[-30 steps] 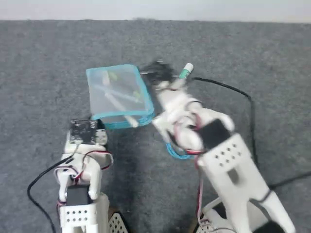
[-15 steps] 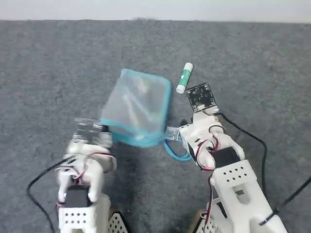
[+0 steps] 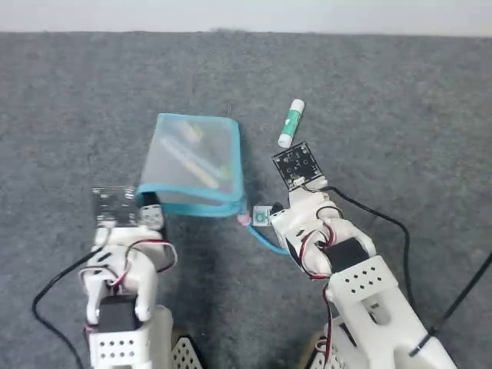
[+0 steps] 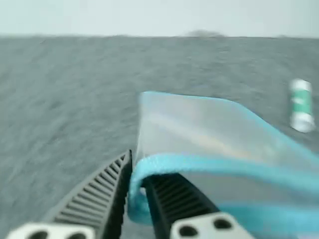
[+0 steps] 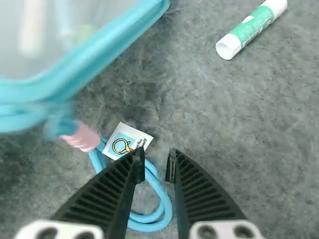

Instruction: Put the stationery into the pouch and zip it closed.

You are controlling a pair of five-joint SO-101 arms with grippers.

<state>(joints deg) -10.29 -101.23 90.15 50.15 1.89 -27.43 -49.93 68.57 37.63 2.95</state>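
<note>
A clear pouch (image 3: pixel 192 157) with blue trim lies on the grey carpet, with pens (image 3: pixel 201 164) visible inside. My left gripper (image 3: pixel 151 212) holds its near left corner; in the left wrist view this gripper (image 4: pixel 137 185) is shut on the blue edge of the pouch (image 4: pixel 214 134). A green and white glue stick (image 3: pixel 291 123) lies loose on the carpet beyond the pouch's right side. My right gripper (image 5: pixel 155 158) sits at the pouch's near right corner, part open over the blue cord (image 5: pixel 154 211), beside a pink zipper pull (image 5: pixel 82 138) and a paper tag (image 5: pixel 127 142).
Grey carpet (image 3: pixel 384 92) covers the whole table, with a pale wall along the far edge. A black cable (image 3: pixel 388 223) trails from the right arm across the carpet on the right. The glue stick (image 5: pixel 251 27) lies apart from the pouch (image 5: pixel 65 40).
The right arm came down from the pouch's right side to its near right corner. The pouch swung and tilted, then settled further left. The left gripper shifted slightly left, holding on.
</note>
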